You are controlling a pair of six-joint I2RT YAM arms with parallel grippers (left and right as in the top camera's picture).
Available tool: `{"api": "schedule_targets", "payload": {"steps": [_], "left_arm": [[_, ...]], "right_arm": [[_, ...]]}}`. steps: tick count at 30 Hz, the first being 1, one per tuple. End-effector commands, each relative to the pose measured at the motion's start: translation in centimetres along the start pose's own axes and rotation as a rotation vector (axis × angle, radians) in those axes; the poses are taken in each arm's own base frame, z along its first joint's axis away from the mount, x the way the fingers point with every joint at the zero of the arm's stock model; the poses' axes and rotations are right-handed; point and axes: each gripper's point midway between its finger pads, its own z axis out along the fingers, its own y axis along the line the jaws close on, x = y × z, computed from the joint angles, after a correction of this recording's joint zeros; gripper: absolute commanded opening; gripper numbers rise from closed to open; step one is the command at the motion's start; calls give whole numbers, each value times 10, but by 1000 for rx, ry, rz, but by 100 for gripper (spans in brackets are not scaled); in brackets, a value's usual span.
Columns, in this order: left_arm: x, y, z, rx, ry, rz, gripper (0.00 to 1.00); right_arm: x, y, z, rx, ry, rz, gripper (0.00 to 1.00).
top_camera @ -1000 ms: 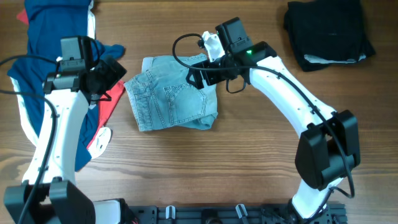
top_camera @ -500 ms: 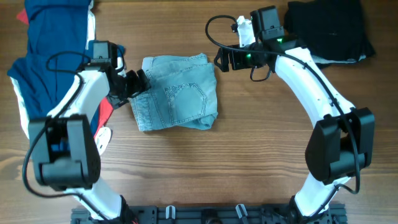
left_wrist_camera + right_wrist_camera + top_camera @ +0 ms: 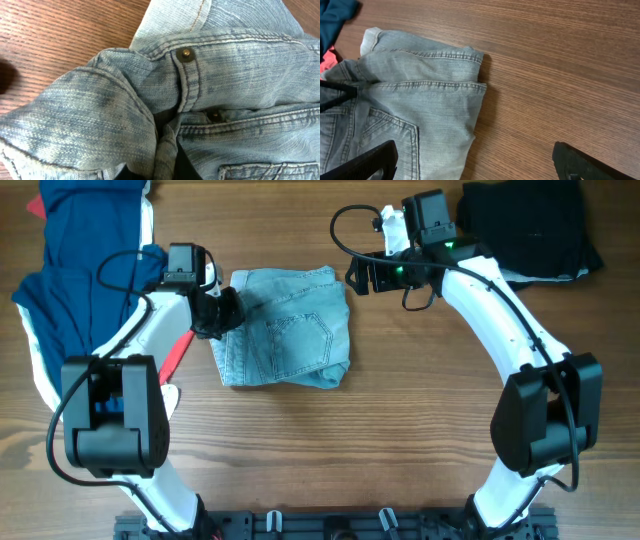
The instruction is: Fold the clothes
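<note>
The pale blue denim shorts (image 3: 285,330) lie folded on the wooden table, mid-left. My left gripper (image 3: 222,310) is at their left edge, shut on a bunched fold of denim (image 3: 162,150) near a rivet (image 3: 185,52). My right gripper (image 3: 358,277) hovers just off the shorts' upper right corner. It is open, with its fingers (image 3: 370,162) spread wide over the shorts' edge (image 3: 415,100) and bare wood, holding nothing. A navy garment (image 3: 70,290) with red and white parts lies at the left. Black garments (image 3: 530,225) sit at the back right.
A red flap (image 3: 178,350) of the navy garment lies right beside the left arm. The black pile is close beside the right arm's wrist. Bare wood (image 3: 400,410) stretches in front of and to the right of the shorts.
My left gripper has reached the shorts' left edge and shut on the denim there. My right gripper moved right, off the shorts, a second ago and has since held still, open.
</note>
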Motion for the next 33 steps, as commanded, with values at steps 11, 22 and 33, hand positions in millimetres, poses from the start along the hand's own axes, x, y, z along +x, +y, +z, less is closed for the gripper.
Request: {"api": "schedule_targets", "payload": {"steps": [11, 22, 33], "left_arm": [[-59, -63, -30, -107, -371, 185, 52], [-85, -74, -14, -55, -468, 187, 100], [-99, -31, -87, -71, -519, -54, 100]], "right_arm": [[0, -2, 7, 12, 10, 0, 100], [14, 16, 8, -97, 62, 17, 100], [89, 22, 42, -128, 304, 126, 100]]}}
